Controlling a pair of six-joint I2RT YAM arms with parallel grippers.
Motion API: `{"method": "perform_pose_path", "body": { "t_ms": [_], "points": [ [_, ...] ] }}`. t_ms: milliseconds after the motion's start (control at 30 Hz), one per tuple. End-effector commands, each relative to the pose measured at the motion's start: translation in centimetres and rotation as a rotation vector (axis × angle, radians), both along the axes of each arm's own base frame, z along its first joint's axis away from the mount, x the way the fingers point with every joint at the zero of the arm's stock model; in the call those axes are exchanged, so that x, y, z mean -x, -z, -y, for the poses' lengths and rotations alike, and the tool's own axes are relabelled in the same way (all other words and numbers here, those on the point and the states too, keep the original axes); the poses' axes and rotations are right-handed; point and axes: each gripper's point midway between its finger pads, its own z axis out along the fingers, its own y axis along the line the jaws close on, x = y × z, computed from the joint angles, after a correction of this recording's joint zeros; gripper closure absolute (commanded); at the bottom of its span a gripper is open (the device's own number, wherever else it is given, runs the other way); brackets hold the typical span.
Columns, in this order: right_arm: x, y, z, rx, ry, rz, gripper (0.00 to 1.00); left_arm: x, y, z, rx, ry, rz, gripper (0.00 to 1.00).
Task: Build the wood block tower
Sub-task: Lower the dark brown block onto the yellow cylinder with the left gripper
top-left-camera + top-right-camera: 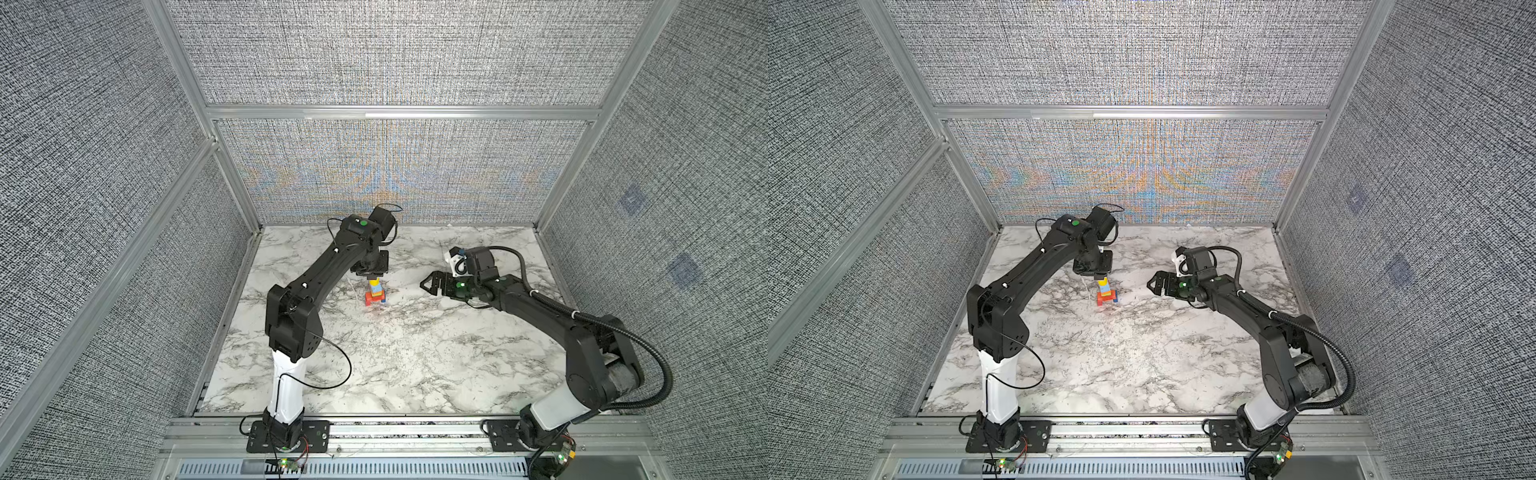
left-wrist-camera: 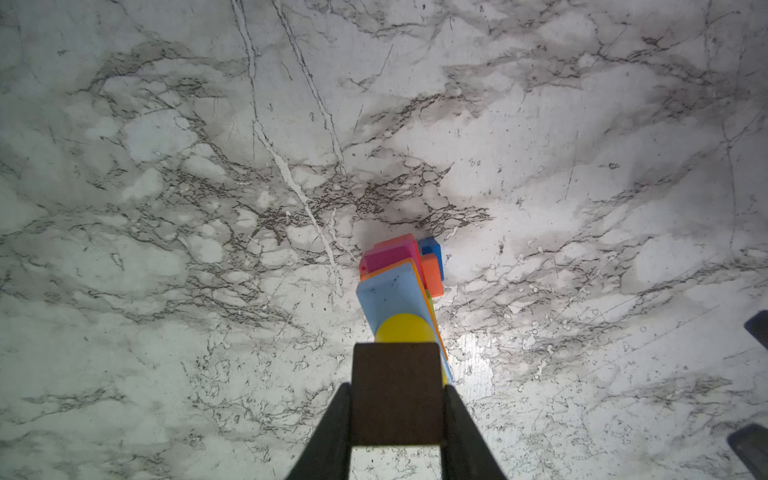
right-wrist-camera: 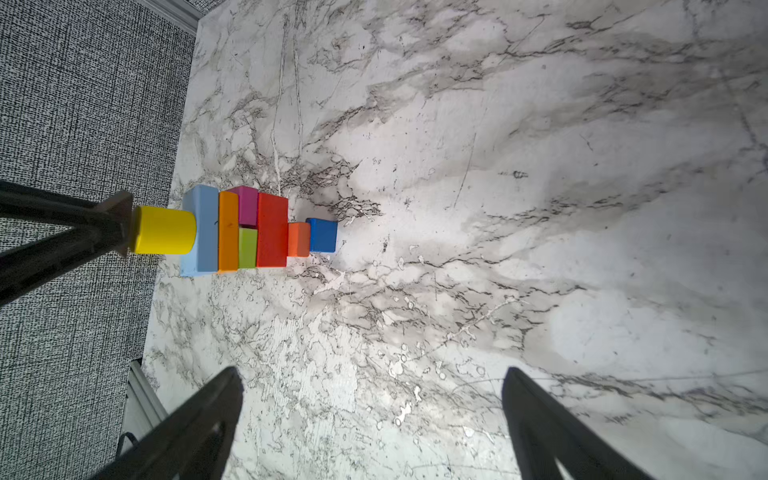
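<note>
The tower [image 1: 376, 293] [image 1: 1106, 292] stands mid-table in both top views. In the right wrist view its wood blocks run from a blue cube [image 3: 323, 235] and small orange block [image 3: 298, 245] at the base, through red [image 3: 272, 235], magenta [image 3: 248, 205], lime [image 3: 247, 248], orange [image 3: 227, 230] and light blue [image 3: 200, 230], to a yellow cylinder [image 3: 164, 236]. My left gripper [image 2: 397, 388] [image 1: 372, 275] is shut on a dark brown block [image 2: 397, 411] that touches the cylinder's top. My right gripper [image 3: 372, 374] [image 1: 426, 284] stands open and empty, right of the tower.
The marble table [image 1: 415, 353] is enclosed by grey fabric walls [image 1: 395, 187] on aluminium posts at the back and sides. A metal rail [image 1: 407, 432] along the front edge carries both arm bases.
</note>
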Motion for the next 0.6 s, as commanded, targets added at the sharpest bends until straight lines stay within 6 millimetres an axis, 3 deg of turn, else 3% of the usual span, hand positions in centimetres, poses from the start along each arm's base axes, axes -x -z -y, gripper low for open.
{"method": "perform_pose_path", "body": {
  "t_ms": [0, 567],
  "points": [
    [-0.22, -0.11, -0.09, 0.004, -0.006, 0.014, 0.01, -0.08, -0.49, 0.18, 0.009, 0.007, 0.013, 0.74],
    [-0.20, 0.38, 0.02, 0.014, -0.006, 0.007, 0.01, 0.13, -0.11, 0.67, 0.023, 0.007, 0.002, 0.71]
  ]
}}
